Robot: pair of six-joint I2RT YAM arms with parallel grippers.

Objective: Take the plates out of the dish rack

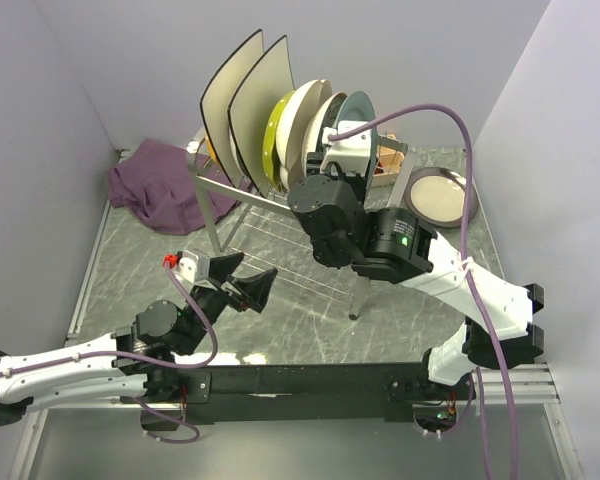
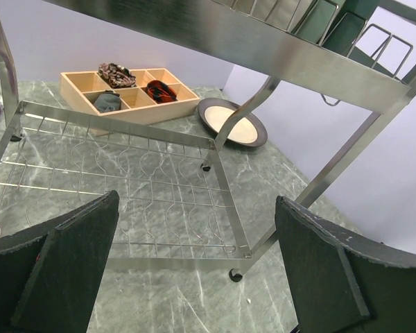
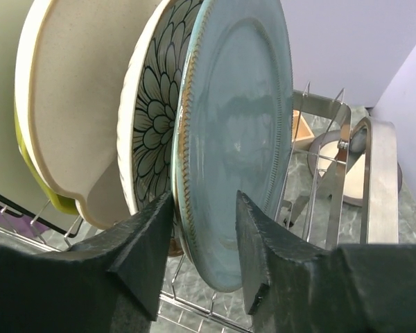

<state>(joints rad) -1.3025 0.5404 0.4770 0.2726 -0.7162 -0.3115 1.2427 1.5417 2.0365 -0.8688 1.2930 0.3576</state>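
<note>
The dish rack (image 1: 230, 190) holds a row of upright plates: two large cream square ones (image 1: 242, 95), a yellow-green one (image 1: 277, 130), a cream round one (image 1: 305, 115) and a teal-grey one (image 1: 358, 108) at the right end. My right gripper (image 3: 204, 208) straddles the lower rim of the teal-grey plate (image 3: 243, 118); its jaws are open, the left finger close to the rim, the right finger apart from the face. Behind that plate stands a flower-patterned plate (image 3: 156, 104). My left gripper (image 1: 242, 280) hangs wide open and empty in front of the rack.
A brown-rimmed plate (image 1: 442, 195) lies flat on the table right of the rack, next to a wooden compartment box (image 2: 128, 94). A purple cloth (image 1: 155, 185) is bunched at the back left. The rack's lower wire shelf (image 2: 222, 180) and legs stand before my left gripper.
</note>
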